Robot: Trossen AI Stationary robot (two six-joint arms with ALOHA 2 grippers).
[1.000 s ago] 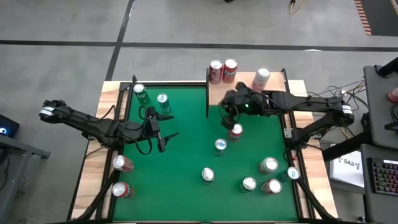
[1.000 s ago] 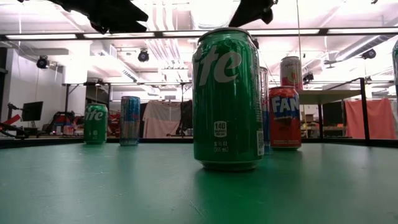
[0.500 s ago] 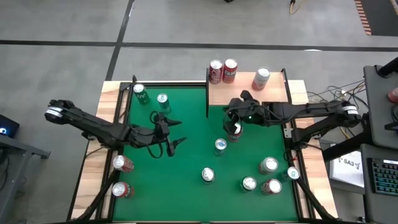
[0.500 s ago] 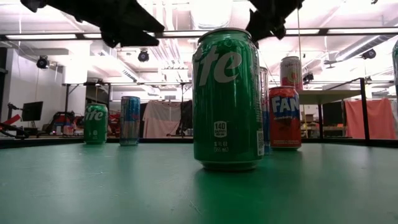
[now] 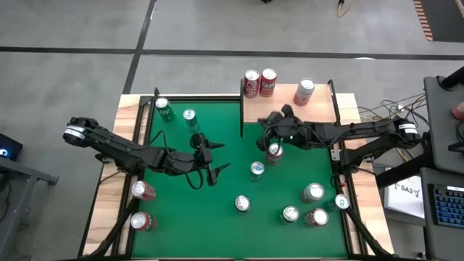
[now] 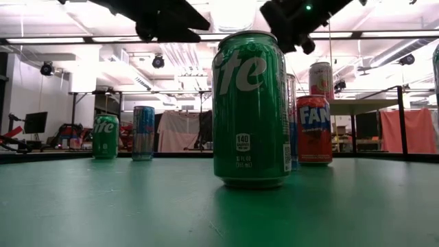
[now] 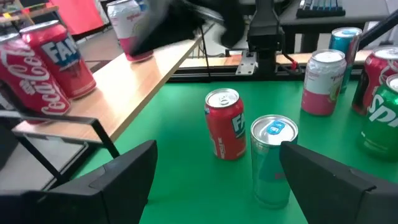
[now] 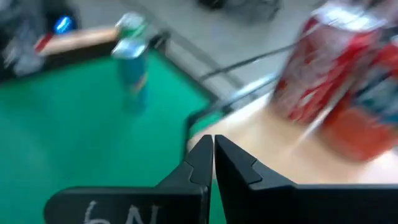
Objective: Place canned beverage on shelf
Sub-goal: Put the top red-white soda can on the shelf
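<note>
Moving farther over the green tabletop (image 5: 217,210), the left end effector (image 5: 214,164) is spread wide; the right end effector (image 8: 212,163) is pressed together by the wooden shelf (image 5: 319,109).

Count from the high view: one shelf (image 5: 290,104) at 12 o'clock, carrying three cans (image 5: 251,83). On the green worktop (image 5: 217,210): eleven cans (image 5: 242,204). Among these, at 8 o'clock: two cans (image 5: 141,190). Fourteen cans total. Two arms, two grippers.

Bright overhead lighting; right wrist view heavily motion-blurred
</note>
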